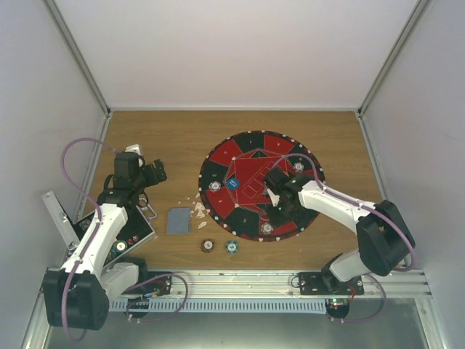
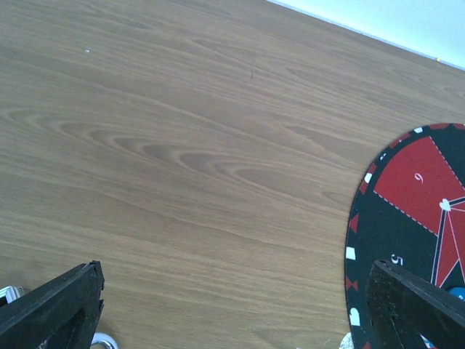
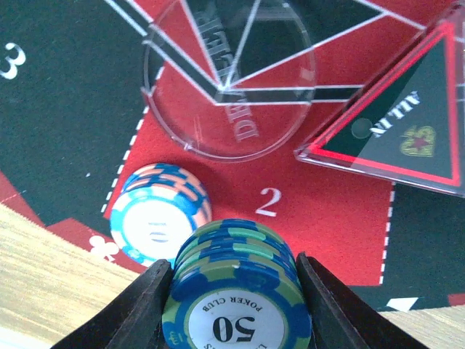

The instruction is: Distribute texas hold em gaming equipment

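The right gripper (image 3: 232,263), at the bottom centre of its wrist view, was partly closed on a short stack of blue-and-green poker chips (image 3: 236,323), the top face reading "50" and "POKER CLUB". It held them low over the red wedge numbered "2" on the round red-and-black mat (image 3: 327,211), probably to set them beside the pale blue and orange chip stack (image 3: 156,218) marked "10" just to the left. Above lay a clear disc (image 3: 229,80) lettered "DEALER" and, at right, a triangular plaque (image 3: 392,131) reading "ALL IN". At the overhead view's left, the left gripper (image 1: 149,174) stood fully open and empty above bare desk (image 1: 160,138). A grey-blue card deck (image 1: 176,220) and two loose chips (image 1: 208,246) lay lower centre.
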You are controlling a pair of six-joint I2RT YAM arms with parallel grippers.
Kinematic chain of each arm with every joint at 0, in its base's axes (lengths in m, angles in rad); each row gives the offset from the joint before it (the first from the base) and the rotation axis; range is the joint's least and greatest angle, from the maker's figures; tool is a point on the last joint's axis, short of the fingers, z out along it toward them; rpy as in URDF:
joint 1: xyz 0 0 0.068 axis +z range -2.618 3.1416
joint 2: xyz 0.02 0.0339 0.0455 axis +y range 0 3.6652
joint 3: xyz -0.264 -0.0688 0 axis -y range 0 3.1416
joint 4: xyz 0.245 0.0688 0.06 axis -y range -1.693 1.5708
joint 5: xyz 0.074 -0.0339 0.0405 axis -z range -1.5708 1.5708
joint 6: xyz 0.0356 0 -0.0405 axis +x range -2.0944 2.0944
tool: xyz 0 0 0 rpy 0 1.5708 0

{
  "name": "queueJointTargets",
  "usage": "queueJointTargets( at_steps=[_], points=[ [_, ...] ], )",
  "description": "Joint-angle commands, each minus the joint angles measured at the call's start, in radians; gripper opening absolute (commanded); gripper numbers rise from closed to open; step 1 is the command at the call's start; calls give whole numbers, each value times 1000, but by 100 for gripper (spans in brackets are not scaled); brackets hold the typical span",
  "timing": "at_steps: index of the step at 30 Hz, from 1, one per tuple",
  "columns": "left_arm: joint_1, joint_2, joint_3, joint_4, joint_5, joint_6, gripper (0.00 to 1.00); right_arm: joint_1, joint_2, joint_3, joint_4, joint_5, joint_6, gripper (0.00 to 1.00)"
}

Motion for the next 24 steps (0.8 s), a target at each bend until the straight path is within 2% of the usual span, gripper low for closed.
queueJointTargets(
  at_steps=[1, 7, 13, 18, 24],
  points=[
    [0, 22, 8, 35, 12, -14, 99, -51, -3, 8, -6, 8, 26, 35],
    [0, 43, 4, 64, 20, -20, 99, -104, 42, -3, 19, -2, 14, 35],
    [1, 47, 7, 78, 24, -22, 99, -111, 75, -48, 79, -47, 7, 35],
    [1, 65, 12, 92, 22, -23, 99, -115, 98, -49, 88, -26, 22, 36],
    [1, 94, 22, 107, 27, -25, 99, -115, 112, -52, 82, 1, 37, 44]
  ],
)
